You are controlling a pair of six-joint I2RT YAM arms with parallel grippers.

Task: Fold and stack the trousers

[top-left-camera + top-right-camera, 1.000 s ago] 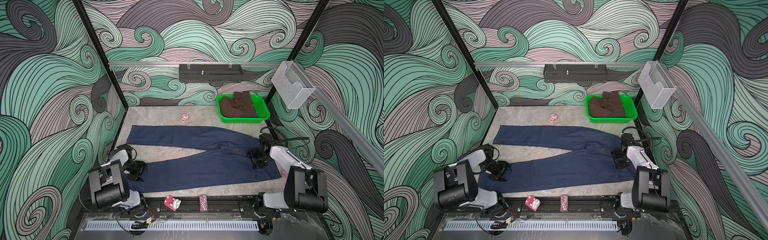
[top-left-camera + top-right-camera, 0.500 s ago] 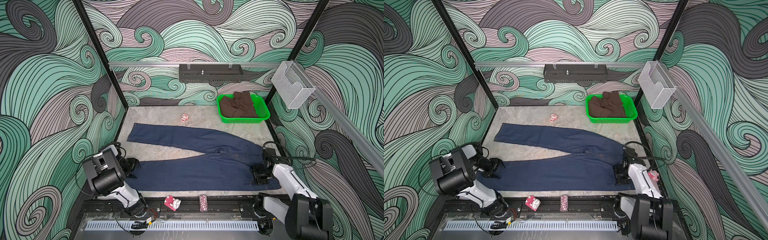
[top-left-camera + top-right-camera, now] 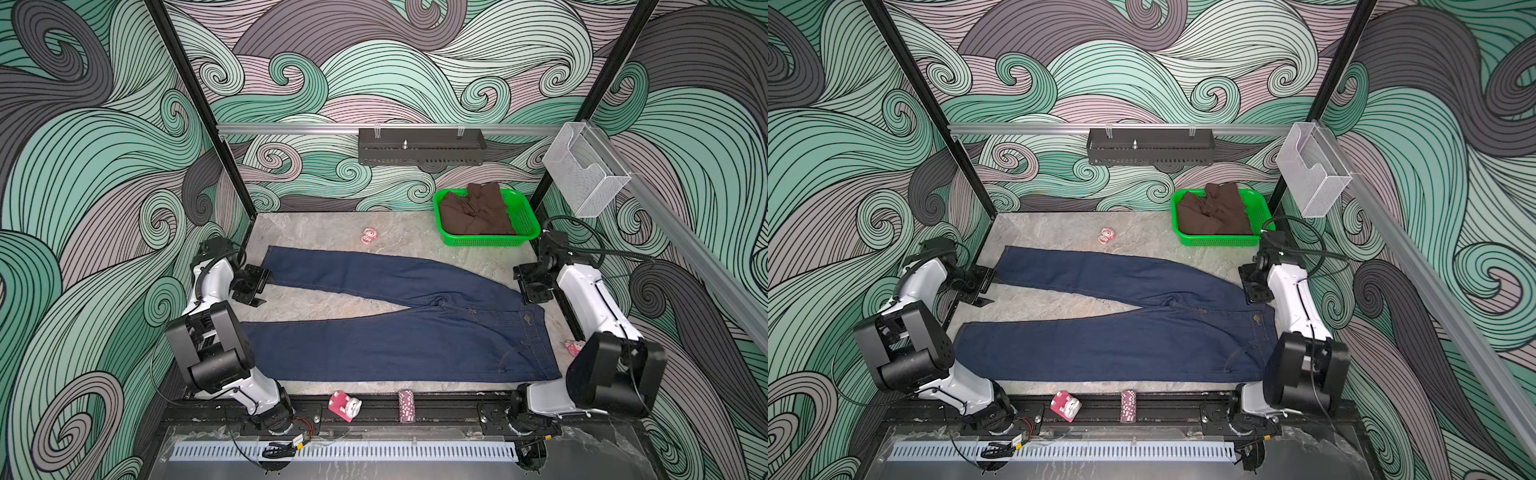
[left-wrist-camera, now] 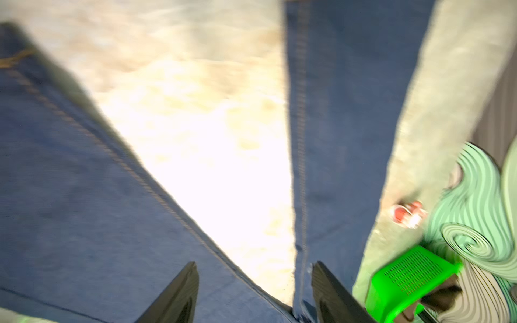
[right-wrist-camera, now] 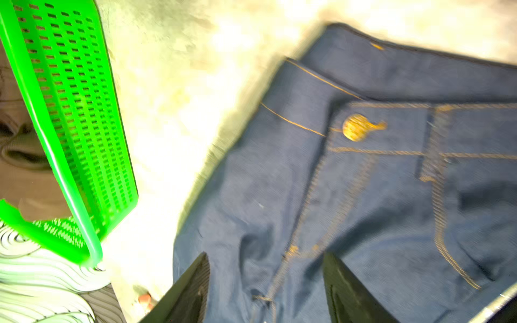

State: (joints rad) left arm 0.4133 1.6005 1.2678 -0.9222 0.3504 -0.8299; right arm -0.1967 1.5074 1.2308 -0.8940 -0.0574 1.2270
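Grey surface (image 3: 316, 305) with the trousers (image 3: 395, 345) spread flat across mid-frame in both top views, legs splayed leftward; left tool (image 3: 257, 286) at the upper cuff and right tool (image 3: 532, 286) at the upper waist corner, jaws apart, empty, apparently placed to fold leg onto leg.

green basket (image 3: 486, 240) holds brown cloth (image 3: 473, 214) at back right; chip stack (image 3: 406, 406) on front rail (image 3: 449, 410).
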